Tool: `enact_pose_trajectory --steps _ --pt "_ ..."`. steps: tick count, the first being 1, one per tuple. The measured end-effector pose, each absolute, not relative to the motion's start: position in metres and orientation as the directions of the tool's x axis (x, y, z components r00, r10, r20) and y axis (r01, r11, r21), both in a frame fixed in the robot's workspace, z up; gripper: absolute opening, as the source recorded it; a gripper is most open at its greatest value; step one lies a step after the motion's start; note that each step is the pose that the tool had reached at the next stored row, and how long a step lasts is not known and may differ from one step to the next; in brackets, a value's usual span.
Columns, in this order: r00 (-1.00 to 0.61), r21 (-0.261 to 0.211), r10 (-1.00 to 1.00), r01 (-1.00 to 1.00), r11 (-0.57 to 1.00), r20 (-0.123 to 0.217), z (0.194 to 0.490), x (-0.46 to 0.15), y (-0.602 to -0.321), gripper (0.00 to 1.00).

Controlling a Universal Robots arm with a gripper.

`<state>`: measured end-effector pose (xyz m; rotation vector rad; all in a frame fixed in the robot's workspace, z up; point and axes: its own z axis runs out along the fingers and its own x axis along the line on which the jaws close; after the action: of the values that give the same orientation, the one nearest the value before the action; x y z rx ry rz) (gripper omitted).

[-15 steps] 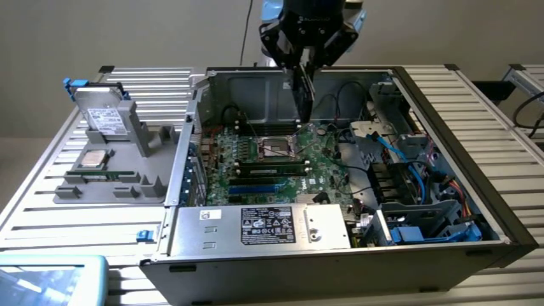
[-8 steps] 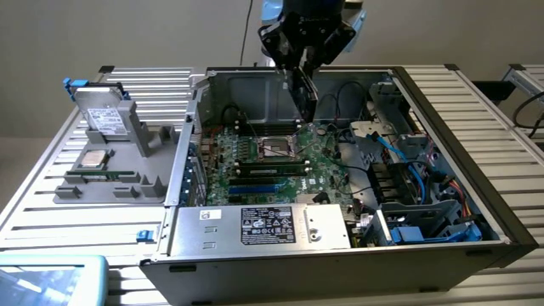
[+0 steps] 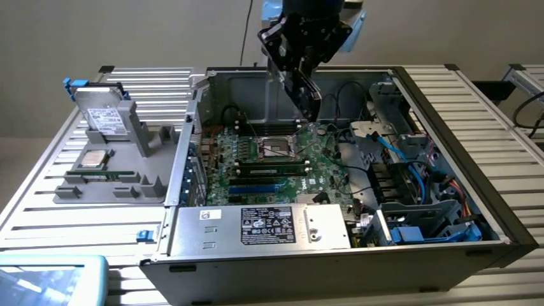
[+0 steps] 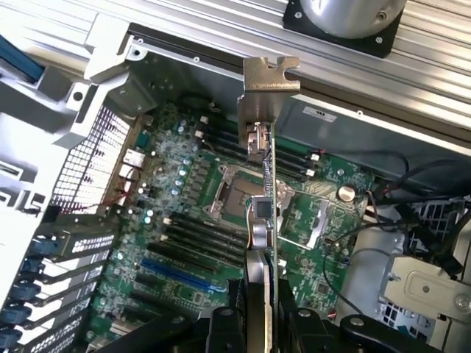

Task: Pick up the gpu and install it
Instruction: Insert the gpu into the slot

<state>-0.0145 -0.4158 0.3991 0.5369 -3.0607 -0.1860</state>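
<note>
My gripper hangs over the open computer case, shut on the gpu. The card hangs tilted and edge-on, above the back of the green motherboard and apart from it. In the wrist view the gpu runs edge-on away from the gripper, and its silver metal bracket is at the far end. The black fingers clamp it from both sides. Below the card lie the processor socket and the blue expansion slot.
A memory stick sits in its slot on the board. The power supply fills the case's near corner, and cables and drive bays fill the exterior view's right. On that view's left, a grey fixture carries a hard drive and a processor.
</note>
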Motion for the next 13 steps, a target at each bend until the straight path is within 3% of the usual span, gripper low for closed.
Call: enact_pose_trajectory --steps 13 --pt "-0.834 0.126 -0.552 -0.547 0.827 0.005 0.3990 -0.0145 -0.4158 0.28"
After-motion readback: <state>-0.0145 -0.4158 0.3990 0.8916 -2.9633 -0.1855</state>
